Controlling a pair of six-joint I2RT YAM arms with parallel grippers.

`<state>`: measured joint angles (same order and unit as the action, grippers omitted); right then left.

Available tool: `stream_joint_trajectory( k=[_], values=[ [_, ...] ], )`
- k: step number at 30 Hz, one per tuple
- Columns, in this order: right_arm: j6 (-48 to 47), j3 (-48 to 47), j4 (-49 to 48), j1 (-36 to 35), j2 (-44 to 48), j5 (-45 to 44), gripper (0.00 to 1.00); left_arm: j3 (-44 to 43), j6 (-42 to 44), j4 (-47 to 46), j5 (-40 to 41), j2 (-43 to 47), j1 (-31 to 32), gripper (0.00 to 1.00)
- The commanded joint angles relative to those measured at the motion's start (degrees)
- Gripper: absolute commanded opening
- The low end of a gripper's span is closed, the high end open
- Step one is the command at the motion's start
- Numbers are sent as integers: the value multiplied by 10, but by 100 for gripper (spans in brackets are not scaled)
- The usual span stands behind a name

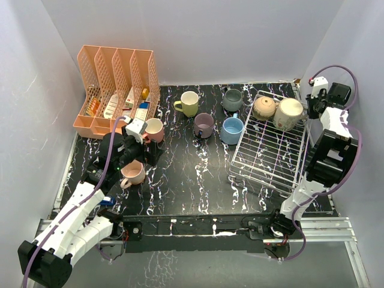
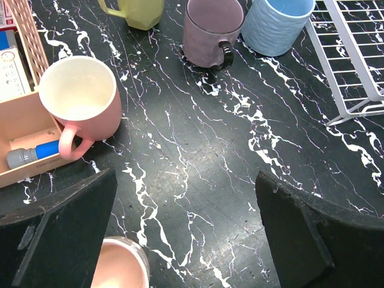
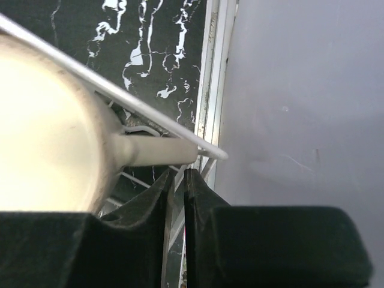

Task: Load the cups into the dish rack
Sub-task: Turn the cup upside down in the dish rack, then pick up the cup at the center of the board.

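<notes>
Dish rack (image 1: 264,159), right of the top view, holds two cups at its upper end; left gripper (image 2: 186,174) agape, right gripper (image 3: 179,175) closed.
Left fingers spread wide over the marble table (image 2: 198,138), pale pink cup (image 2: 120,267) at lower left just beside one finger. Right tips pinched together just under the handle of the cream cup (image 3: 48,132), which sits beside the tan cup (image 1: 264,108).
</notes>
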<state>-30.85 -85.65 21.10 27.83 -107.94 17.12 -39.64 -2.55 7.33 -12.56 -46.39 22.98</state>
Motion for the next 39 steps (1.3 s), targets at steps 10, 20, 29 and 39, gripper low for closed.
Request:
stream_joint_trajectory(
  k=[10, 20, 29, 39],
  values=[
    [-67, 17, 130, -3, 201, 179, 30, 10, 9, -12, 30, 12, -4, 97],
    [-56, 41, 269, -128, 288, 456, 46, -27, -81, 30, 72, 7, -4, 97],
    [124, 167, 56, -273, 374, 624, 58, -84, -238, 195, 60, 24, -3, 90],
    [162, 323, -97, -292, 436, 719, 65, -144, -263, 363, 175, -78, -4, 74]
  ],
)
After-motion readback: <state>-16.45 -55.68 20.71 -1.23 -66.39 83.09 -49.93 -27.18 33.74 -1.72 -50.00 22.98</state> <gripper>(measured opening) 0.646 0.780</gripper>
